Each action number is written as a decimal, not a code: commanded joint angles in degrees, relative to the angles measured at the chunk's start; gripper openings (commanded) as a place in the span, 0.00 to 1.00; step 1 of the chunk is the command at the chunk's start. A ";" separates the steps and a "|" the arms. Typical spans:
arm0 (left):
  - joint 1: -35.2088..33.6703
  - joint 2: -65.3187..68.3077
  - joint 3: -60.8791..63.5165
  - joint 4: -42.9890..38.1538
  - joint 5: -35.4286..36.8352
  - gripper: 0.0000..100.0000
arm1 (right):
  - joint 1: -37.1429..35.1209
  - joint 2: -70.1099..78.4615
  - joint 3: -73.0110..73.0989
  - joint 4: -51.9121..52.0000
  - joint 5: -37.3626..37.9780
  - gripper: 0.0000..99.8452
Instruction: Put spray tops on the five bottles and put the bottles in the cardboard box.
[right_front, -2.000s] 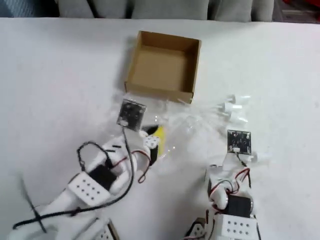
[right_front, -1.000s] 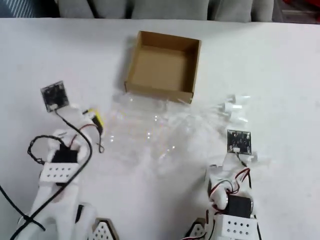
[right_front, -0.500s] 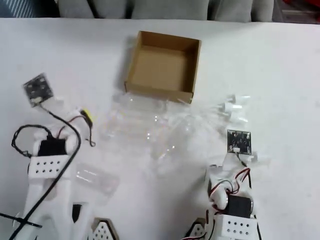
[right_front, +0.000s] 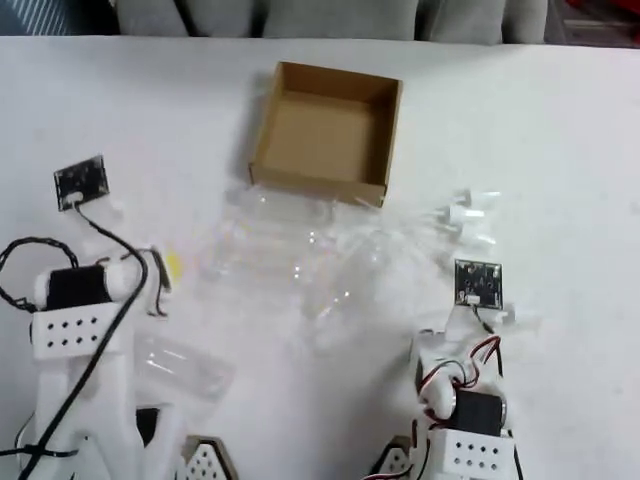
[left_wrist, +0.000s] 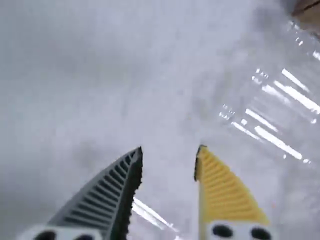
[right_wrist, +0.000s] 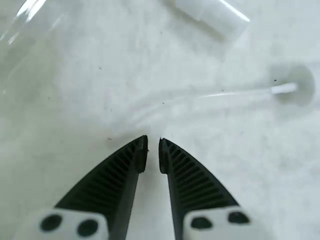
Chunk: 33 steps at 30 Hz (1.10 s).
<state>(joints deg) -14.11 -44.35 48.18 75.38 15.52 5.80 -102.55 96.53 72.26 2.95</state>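
Lying in the middle of the high view, a group of clear bottles (right_front: 300, 255) spreads just below the open cardboard box (right_front: 325, 130), which sits at the upper centre of the white table (right_front: 560, 100). One more clear bottle (right_front: 185, 362) lies apart at the lower left, beside the left arm (right_front: 75, 320). Some white spray tops (right_front: 465, 215) lie at the right of the group, in the right half of the frame.

The left gripper (left_wrist: 167, 157) hangs over the table with its grey finger and yellow finger wide apart and nothing between them. Shiny bottle plastic shows beyond the yellow finger.

The right gripper (right_wrist: 151, 149) is low over the table. Its two black fingers are almost together, with a narrow slit between, and they hold nothing. Just beyond the tips lies a thin clear tube (right_wrist: 215, 95) that ends in a small round piece, and a white spray top (right_wrist: 212, 10) lies farther off.
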 joint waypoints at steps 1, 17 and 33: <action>-2.95 0.40 -2.73 7.65 -6.42 0.17 | 0.75 -0.57 0.35 0.31 -0.18 0.02; -8.40 0.48 13.89 -2.81 -10.37 0.22 | 0.75 -0.57 0.35 0.31 -0.18 0.02; -6.90 10.07 16.09 -10.29 -13.80 0.22 | 0.84 -0.57 0.35 0.31 -0.18 0.02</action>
<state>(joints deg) -22.02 -41.10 65.76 68.18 2.24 5.80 -102.55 96.53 72.26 2.95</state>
